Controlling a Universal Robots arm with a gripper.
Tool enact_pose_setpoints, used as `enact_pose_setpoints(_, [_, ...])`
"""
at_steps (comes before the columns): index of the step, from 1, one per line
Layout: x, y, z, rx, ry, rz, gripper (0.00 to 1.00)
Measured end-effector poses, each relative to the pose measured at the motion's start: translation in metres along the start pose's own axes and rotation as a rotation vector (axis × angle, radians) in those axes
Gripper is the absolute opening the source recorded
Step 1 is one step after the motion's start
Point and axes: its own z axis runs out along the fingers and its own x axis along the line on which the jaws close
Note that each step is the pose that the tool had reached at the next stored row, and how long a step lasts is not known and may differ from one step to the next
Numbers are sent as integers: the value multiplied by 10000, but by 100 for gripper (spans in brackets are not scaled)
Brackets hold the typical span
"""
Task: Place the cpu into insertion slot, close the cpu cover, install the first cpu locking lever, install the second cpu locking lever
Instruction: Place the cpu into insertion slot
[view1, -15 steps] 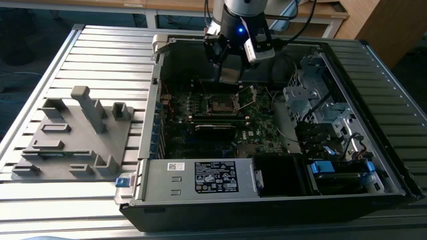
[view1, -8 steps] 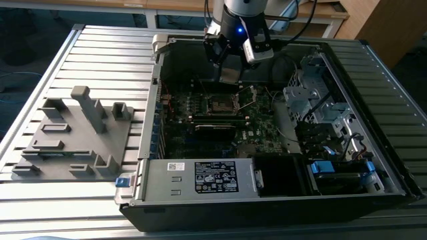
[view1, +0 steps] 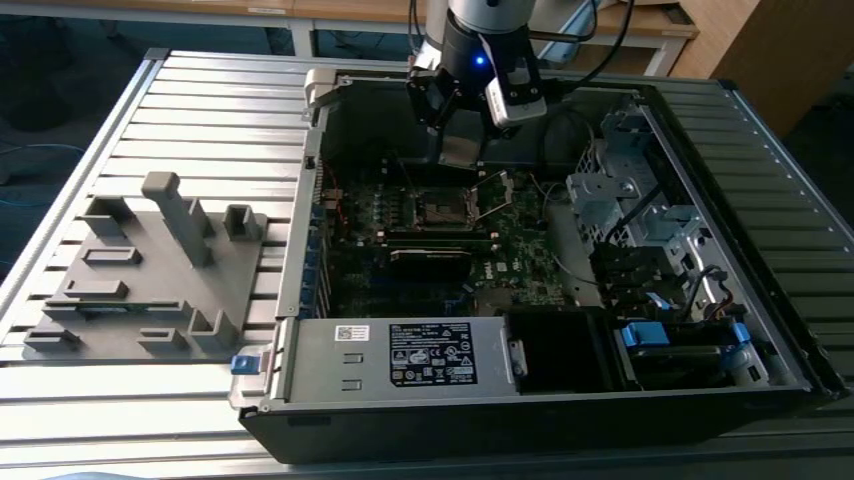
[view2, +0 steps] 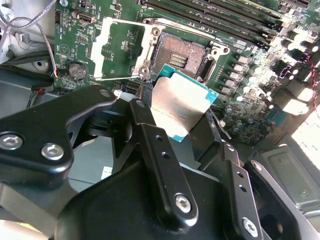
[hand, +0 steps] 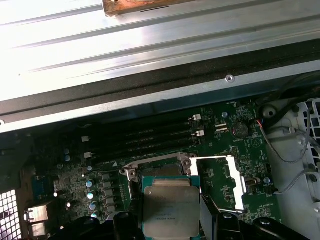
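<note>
Slatted aluminium table (view1: 200, 110), wooden desks (view1: 641, 20) behind it. On the table lies an open computer case (view1: 534, 420), with a grey fixture block (view1: 147, 280) beside it at the exterior view's left. Arm comes down into the case; gripper (view1: 461, 150) hangs over the green motherboard (view1: 521, 265).

Both wrist views give what the exterior view doesn't: black fingers (view2: 150, 135) clamped on two opposite edges of the cpu (view2: 182, 105), which sits between them, not seated in the socket.

- Second wrist view: open socket (view2: 180, 59) just beyond the fingertips. The cpu is turned with one corner toward it, grey metal top facing the camera, green border showing. Cpu cover (view2: 100, 52) is swung open, lying flat to one side of the socket, past the nearer finger. Coin cell (view2: 77, 71) close by.
- First wrist view: cpu (hand: 171, 210) seen square-on, edges lined up with the socket (hand: 160, 170) beyond the fingers (hand: 223, 225). Cover (hand: 236, 182) off to the side, memory slots (hand: 140, 140) farther on.

Chip is square, no long axis to note. Height above the socket: cannot tell.
</note>
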Motion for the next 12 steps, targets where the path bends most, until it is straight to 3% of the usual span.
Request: enact_pose_setpoints(12, [0,-1,8,-3,-14,168,54])
